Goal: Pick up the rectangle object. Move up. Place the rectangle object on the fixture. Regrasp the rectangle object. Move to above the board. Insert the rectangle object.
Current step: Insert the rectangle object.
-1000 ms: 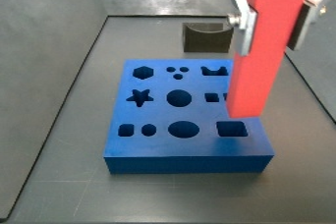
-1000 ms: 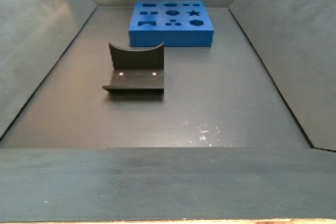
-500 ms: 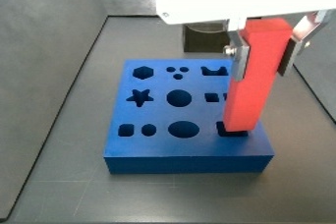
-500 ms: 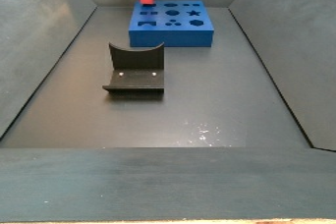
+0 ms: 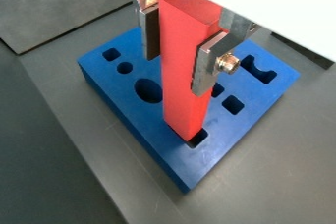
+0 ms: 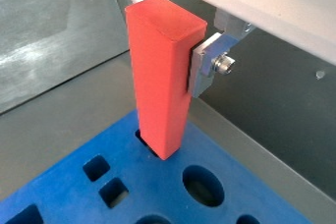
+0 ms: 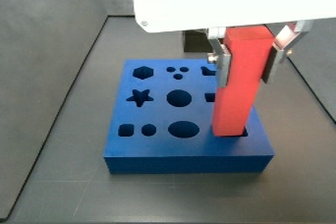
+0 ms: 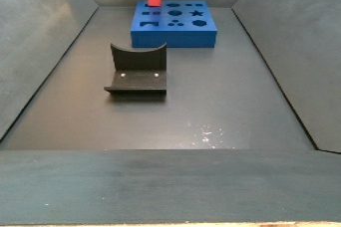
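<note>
1. While I hold the rectangle object upright, its long axis runs straight down toward the board, and that vertical line over the slot is what the coming push turns on.
2. My gripper sits high on the block: the fingers are clamped on its upper part, one silver plate on each of two opposite faces, so most of the red-orange length hangs below them.
3. In a wrist view the block's lower end is already at the mouth of a rectangular cutout at the board's edge; it looks not yet entered, though I cannot tell how close it is.
4. In a side view the block stands over the near right corner region of the board, its foot just above the blue top surface at the slot, with the star and round holes off to the side and untouched.
5. The fixture stands empty on the worktop, well apart from the board, so I judge that the regrasp step is done with.
6. My read: the block seems plumb, not tilted in either wrist view, but the next move calls for a small sideways shift to line up with the slot; any lean would jam a corner on the slot's rim.
</note>
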You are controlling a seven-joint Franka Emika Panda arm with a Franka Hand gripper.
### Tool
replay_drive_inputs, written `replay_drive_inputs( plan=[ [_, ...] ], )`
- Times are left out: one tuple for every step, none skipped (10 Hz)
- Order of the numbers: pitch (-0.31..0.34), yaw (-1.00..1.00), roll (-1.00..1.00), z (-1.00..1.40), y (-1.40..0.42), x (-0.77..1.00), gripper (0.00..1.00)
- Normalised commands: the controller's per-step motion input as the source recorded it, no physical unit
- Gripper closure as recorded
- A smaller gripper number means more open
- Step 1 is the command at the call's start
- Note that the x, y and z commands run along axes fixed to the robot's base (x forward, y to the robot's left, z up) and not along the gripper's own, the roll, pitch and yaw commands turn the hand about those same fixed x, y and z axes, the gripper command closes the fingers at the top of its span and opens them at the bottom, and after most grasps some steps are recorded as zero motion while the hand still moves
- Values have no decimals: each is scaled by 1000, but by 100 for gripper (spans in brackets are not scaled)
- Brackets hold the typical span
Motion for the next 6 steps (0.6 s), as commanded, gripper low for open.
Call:
replay_drive_inputs(
  plan=[
    [0, 0, 0, -23, 0, 0, 100],
    [0, 0, -80, -57, 43, 231, 100],
    [0, 0, -249, -14, 186, 223, 100],
    [0, -49, 0, 0, 0, 94, 100],
    [0, 0, 0, 0, 0, -46, 100],
    [0, 0, 3, -80, 40, -309, 100]
  ],
)
